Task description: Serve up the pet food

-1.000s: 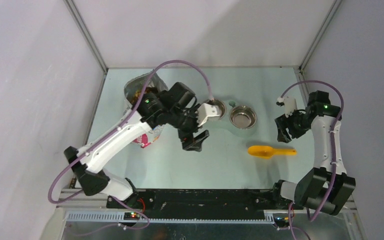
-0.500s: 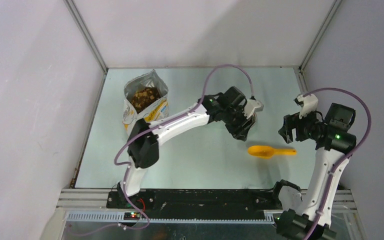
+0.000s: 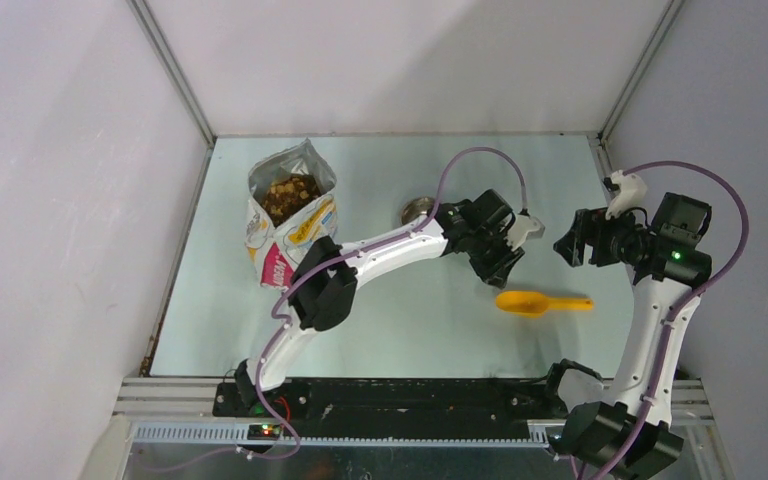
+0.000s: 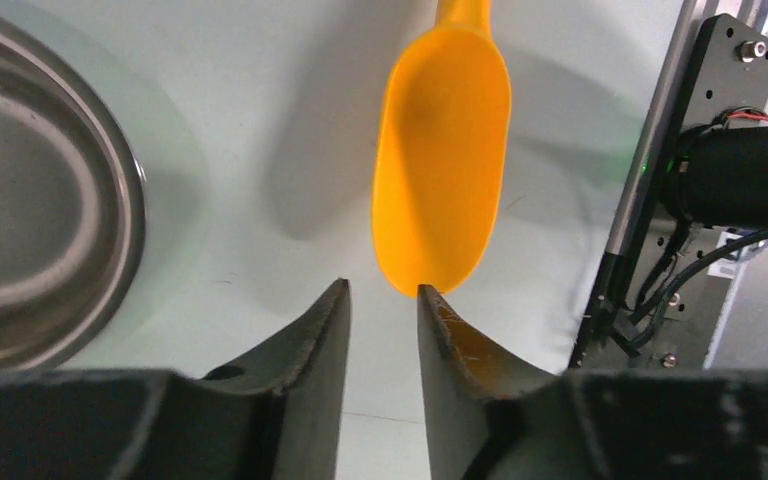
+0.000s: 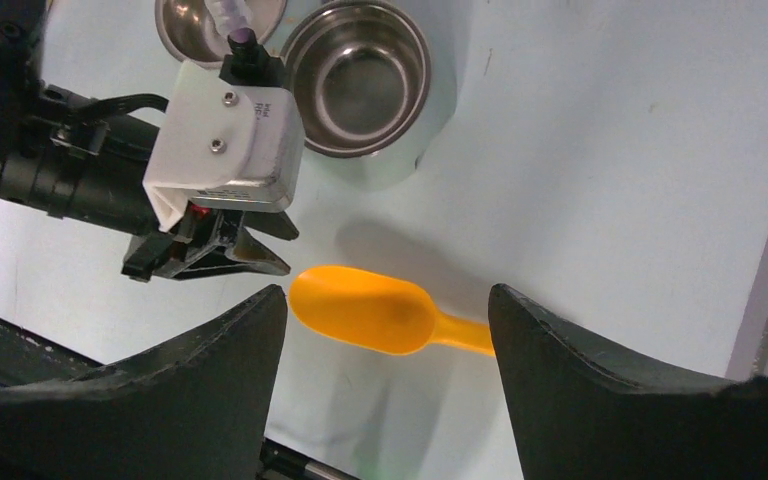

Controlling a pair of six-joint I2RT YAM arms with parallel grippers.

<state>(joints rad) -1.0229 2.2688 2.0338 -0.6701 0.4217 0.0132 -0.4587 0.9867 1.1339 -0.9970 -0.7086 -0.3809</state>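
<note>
The pet food is brown kibble inside the open white foil bag at the back left. A yellow scoop lies empty on the table, bowl end to the left. My left gripper hangs just beyond the scoop's bowl end. In the left wrist view the scoop lies straight ahead of the left gripper, whose jaws stand a narrow gap apart with nothing between them. My right gripper hovers above the scoop's handle side. The right gripper is wide open, with the scoop below it.
Two steel bowls stand side by side behind the scoop. From above, one bowl shows and the left arm covers the other. The enclosure's walls close in left, back and right.
My left arm has swung right from beside the bag, over the bowls, to the scoop's bowl end, and its jaws have narrowed. The right gripper has drawn up.
</note>
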